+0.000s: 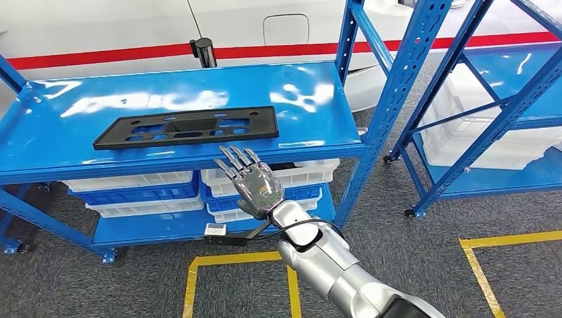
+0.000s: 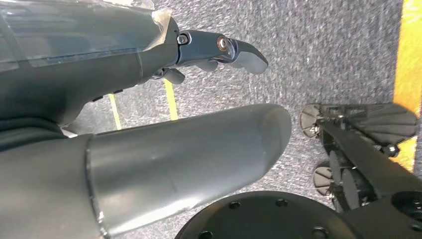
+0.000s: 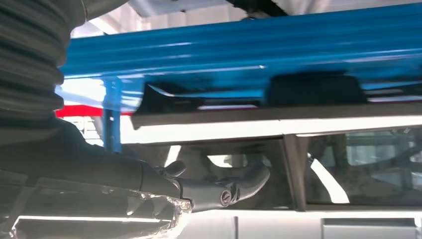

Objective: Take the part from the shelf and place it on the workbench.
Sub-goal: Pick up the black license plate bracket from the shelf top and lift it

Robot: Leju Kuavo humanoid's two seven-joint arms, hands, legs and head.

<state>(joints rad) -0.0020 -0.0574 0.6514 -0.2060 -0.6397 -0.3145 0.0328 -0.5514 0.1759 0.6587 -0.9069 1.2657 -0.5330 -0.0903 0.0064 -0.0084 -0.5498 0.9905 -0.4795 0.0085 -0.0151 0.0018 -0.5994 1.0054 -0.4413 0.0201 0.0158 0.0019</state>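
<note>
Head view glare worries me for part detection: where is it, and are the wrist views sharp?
Head view: white glare streaks on the blue shelf top behind the black part, which itself reads clearly. Right wrist view: shelf edge smeared, bright backlight behind. Left wrist view: left hand sharp, floor evenly lit.

**A workshop or factory floor**

Blue steel shelving racks [image 1: 391,86] stand on grey carpet marked with yellow floor tape [image 1: 510,240]. White and blue plastic bins [image 1: 142,192] fill the lower shelves, and a white vehicle body with a red stripe [image 1: 132,56] stands behind.
</note>
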